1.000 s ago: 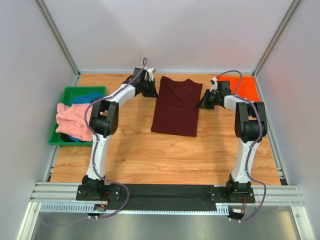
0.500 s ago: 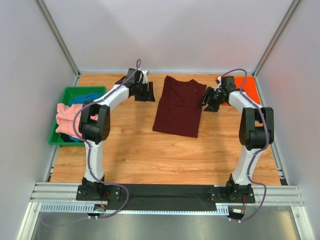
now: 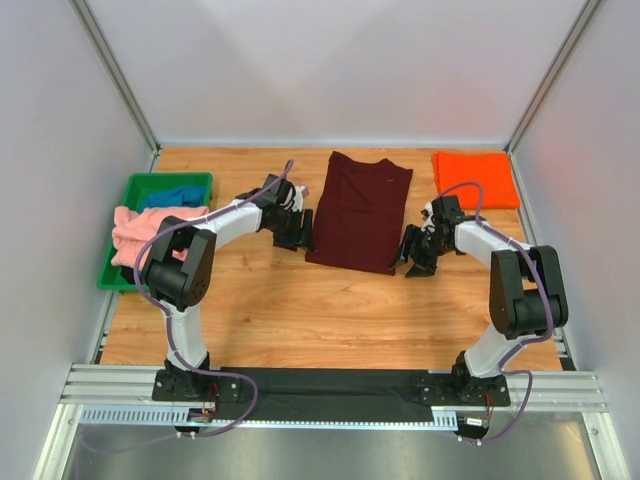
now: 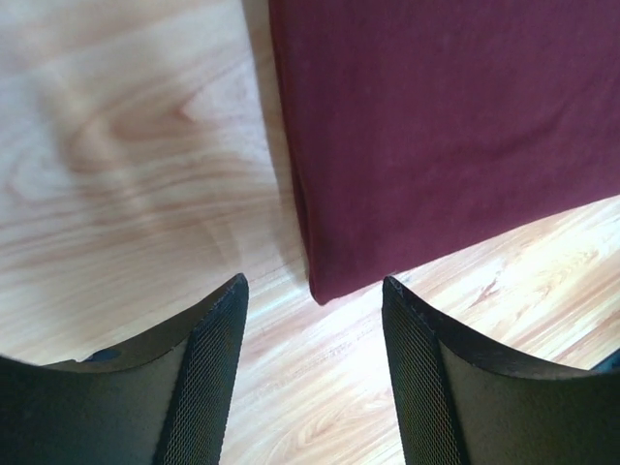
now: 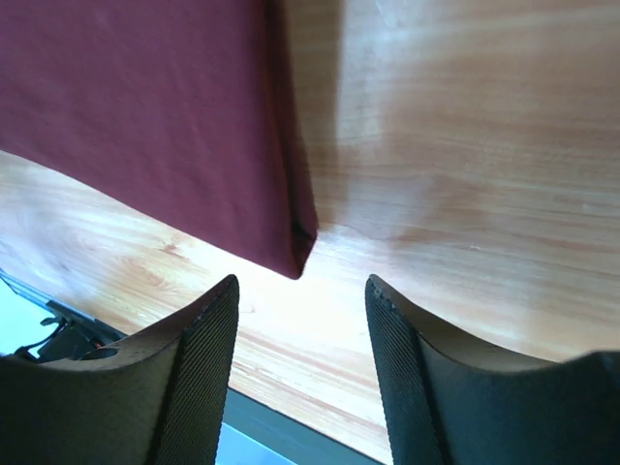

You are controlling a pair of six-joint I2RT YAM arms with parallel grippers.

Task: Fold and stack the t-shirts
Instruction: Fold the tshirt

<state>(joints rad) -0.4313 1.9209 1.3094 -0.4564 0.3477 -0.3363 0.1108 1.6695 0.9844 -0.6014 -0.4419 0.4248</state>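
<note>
Swung nearward, my left pincer (image 4: 312,283) and right pincer (image 5: 301,281) gape at the maroon t-shirt's (image 3: 358,210) near corners; shallow pinches risk catching one layer.

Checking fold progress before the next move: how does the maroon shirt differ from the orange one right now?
The maroon shirt is a long, larger panel; the orange shirt is a smaller, compact rectangle. The maroon one lies in the middle; the orange one sits at the far right corner. Both lie flat on the table.
</note>
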